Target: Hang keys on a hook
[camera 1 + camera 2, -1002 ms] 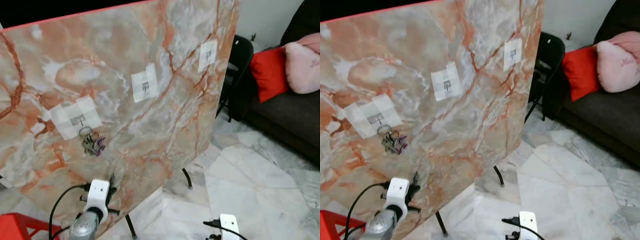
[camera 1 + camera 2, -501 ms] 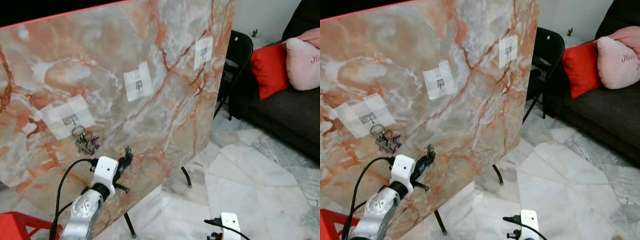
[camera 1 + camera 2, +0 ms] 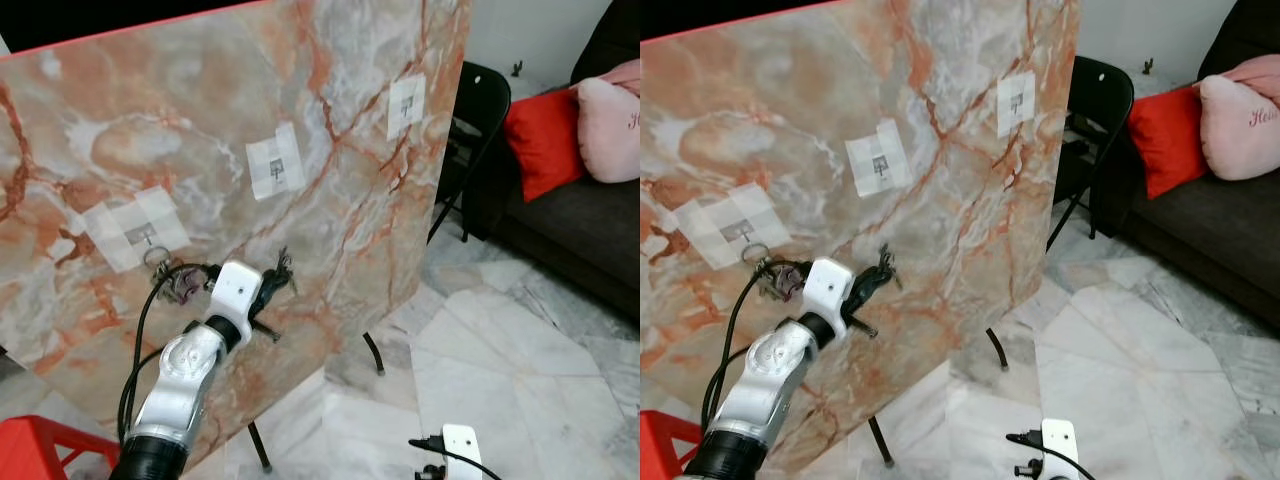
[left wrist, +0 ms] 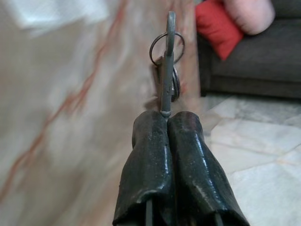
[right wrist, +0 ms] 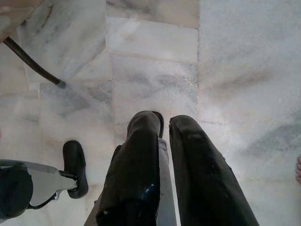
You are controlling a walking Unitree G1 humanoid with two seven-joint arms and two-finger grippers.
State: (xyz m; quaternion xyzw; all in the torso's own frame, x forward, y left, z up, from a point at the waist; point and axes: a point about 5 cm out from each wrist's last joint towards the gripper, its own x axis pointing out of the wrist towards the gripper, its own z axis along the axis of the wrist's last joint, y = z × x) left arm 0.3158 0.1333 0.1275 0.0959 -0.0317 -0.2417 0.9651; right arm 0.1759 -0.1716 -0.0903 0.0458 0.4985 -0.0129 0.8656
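Left tool [image 3: 283, 268] pinched tight on our keys [image 4: 166, 61], raised before the marble board [image 3: 330, 240].
We judge the middle hook [image 3: 275, 167] lies just above, so the ring must rise; our right tool [image 5: 162, 155] hangs idle, slightly parted.

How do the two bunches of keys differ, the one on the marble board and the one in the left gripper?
The hanging keys dangle from the leftmost hook; the gripped keys are pinched in the left gripper, clear of any hook. The hanging keys show a purple piece; the gripped keys look plain metal. Both have a metal ring.
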